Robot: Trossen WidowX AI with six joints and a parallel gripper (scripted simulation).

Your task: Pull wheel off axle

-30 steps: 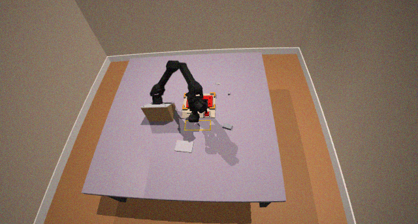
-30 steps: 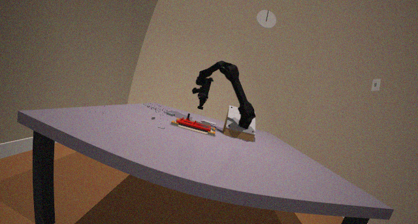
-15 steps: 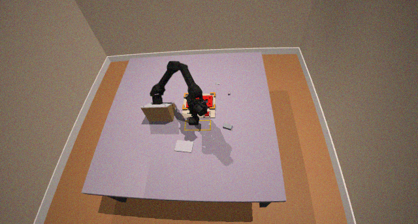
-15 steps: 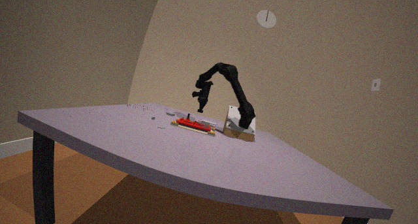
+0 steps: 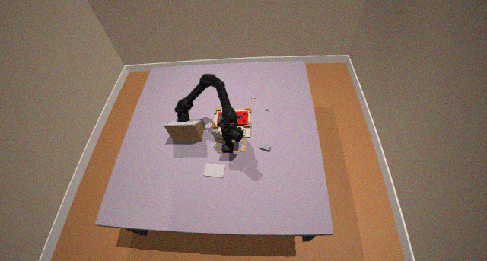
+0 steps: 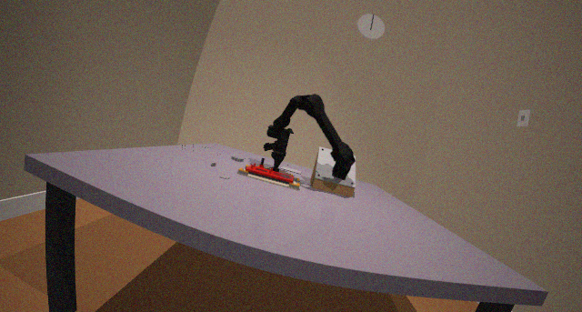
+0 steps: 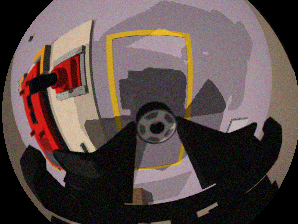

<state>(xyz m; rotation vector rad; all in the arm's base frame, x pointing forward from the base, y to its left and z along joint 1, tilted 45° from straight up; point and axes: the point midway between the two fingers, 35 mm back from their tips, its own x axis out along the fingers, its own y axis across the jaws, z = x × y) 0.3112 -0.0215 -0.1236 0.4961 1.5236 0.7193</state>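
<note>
My gripper points down and is shut on the wheel. The wheel, grey-faced with a black tyre and a dark hub hole, sits between the fingertips; the top and exterior views do not show it clearly. The marked area is a yellow outline; the wheel is over its part nearest the wrist in the wrist view. Its exact height above the table is hard to tell. The black upright axle stands bare on its red base, to the left in the wrist view.
A red panel with orange corners lies beside the marked area. A wooden box stands by the arm's base. A white plate and a grey block lie on the table, with small bits farther back.
</note>
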